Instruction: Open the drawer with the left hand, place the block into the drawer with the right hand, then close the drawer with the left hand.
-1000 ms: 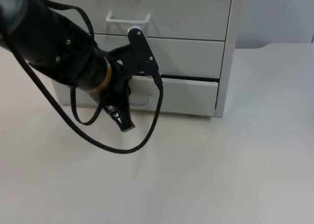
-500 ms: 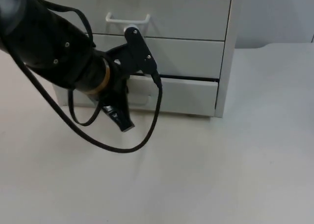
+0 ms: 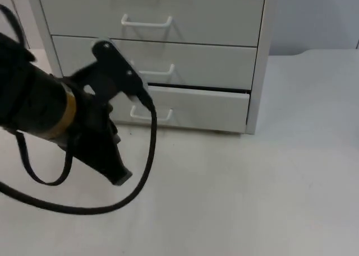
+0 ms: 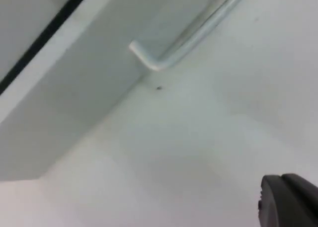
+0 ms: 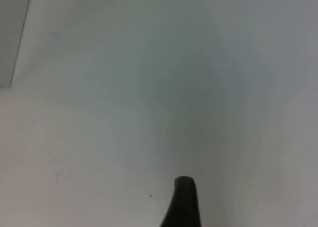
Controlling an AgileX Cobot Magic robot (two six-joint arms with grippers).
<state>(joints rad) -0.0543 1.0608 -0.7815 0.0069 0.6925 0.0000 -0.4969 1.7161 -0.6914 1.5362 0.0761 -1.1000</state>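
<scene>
The white drawer cabinet (image 3: 168, 54) stood at the table's (image 3: 252, 200) far edge, its bottom drawer (image 3: 190, 107) out a crack, a dark gap above its front. The left arm (image 3: 50, 110) hung low before the cabinet's left half, the left gripper (image 3: 115, 175) just off the drawer handle (image 3: 150, 115). Right of the arm, the tabletop lay bare up to the cabinet.

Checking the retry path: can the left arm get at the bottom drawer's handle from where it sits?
Probably yes. The left gripper hangs over bare table just in front of the bottom drawer, which stands slightly ajar. Its handle faces the gripper with nothing between them.
</scene>
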